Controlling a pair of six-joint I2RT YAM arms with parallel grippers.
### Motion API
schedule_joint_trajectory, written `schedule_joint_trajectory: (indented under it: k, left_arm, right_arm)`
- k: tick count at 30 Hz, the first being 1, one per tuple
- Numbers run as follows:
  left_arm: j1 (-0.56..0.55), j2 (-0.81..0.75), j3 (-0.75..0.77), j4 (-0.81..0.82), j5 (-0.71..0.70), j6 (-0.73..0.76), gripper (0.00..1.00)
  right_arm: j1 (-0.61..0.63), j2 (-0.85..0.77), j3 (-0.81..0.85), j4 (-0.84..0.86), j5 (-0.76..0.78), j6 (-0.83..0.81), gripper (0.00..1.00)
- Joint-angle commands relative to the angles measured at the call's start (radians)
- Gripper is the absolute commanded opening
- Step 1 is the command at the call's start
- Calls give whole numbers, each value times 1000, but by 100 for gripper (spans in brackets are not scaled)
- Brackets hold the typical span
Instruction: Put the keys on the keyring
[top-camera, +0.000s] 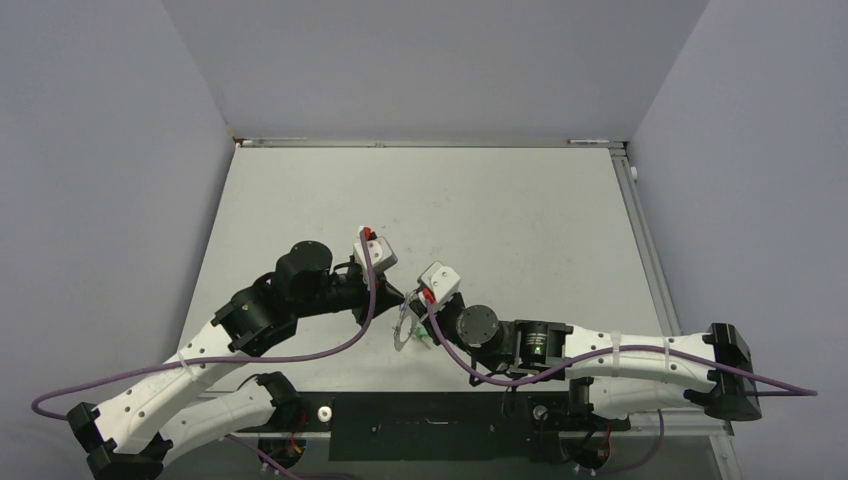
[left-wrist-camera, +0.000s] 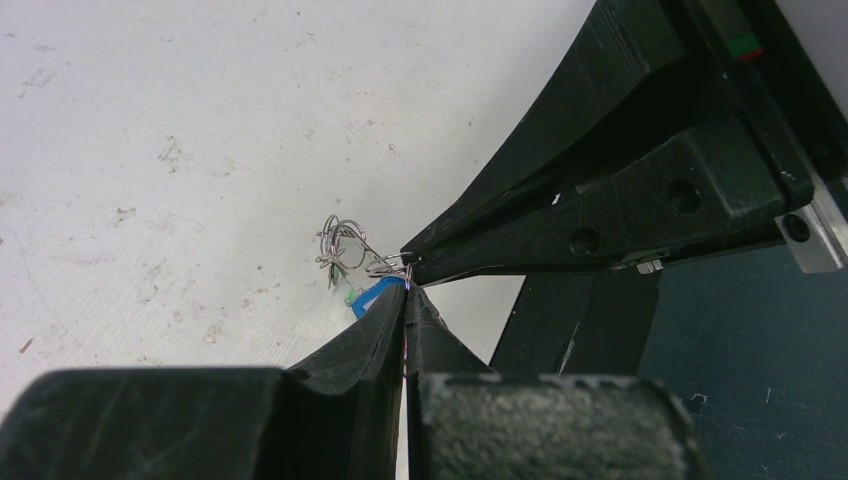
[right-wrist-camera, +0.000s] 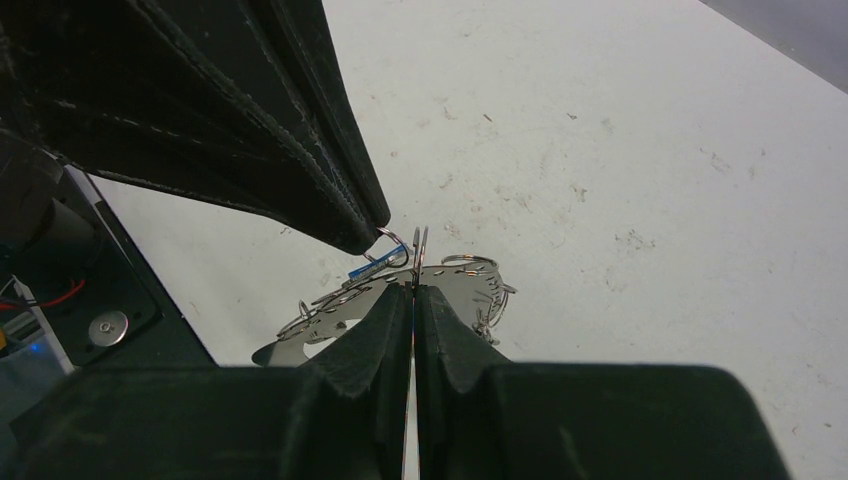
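mid-frame in the left wrist view, the matte black left gripper (left-wrist-camera: 405, 297) is pressed together on the tiny silver blue-capped key (left-wrist-camera: 372, 297), with the green-capped key (left-wrist-camera: 350, 298) just beside it. i'd say it should hold still and feed the key's hole squarely onto the wire. to the right, the right gripper (right-wrist-camera: 413, 290) pinches the thin, springy silver-wire keyring (right-wrist-camera: 421, 247) above the scuffed white table (right-wrist-camera: 650, 150), and needs firm pressure so the slick hoop can't swivel.

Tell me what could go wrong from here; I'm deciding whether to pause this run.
The left pincer and right pincer tips nearly touch, so they may collide. The blue key seems pinched only at the fingertips and might slip. The keyring looks bunched and could snag.
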Motion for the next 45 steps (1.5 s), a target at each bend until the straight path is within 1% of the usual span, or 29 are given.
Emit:
schedule_joint_trajectory:
  k: [1,18,40,41,45]
  left_arm:
    - [-3,-4,5,51,16,2,0]
    - [-4,-5,5,43,-55,-4,0]
    - [-2,-4,3,41,-63,-11,0]
    - [-2,-3,3,42,-65,-12,3]
    - [-3,-2,3,42,-72,-14,20]
  right_arm:
    - [12,5,55,70,-4,3,5]
    - [27,1,64,59,-13,-5,5]
    - [34,-13,63,61,11,-25,5]
    - [34,-12,65,59,11,-27,5]
    - [36,-12,66,57,10,-27,5]
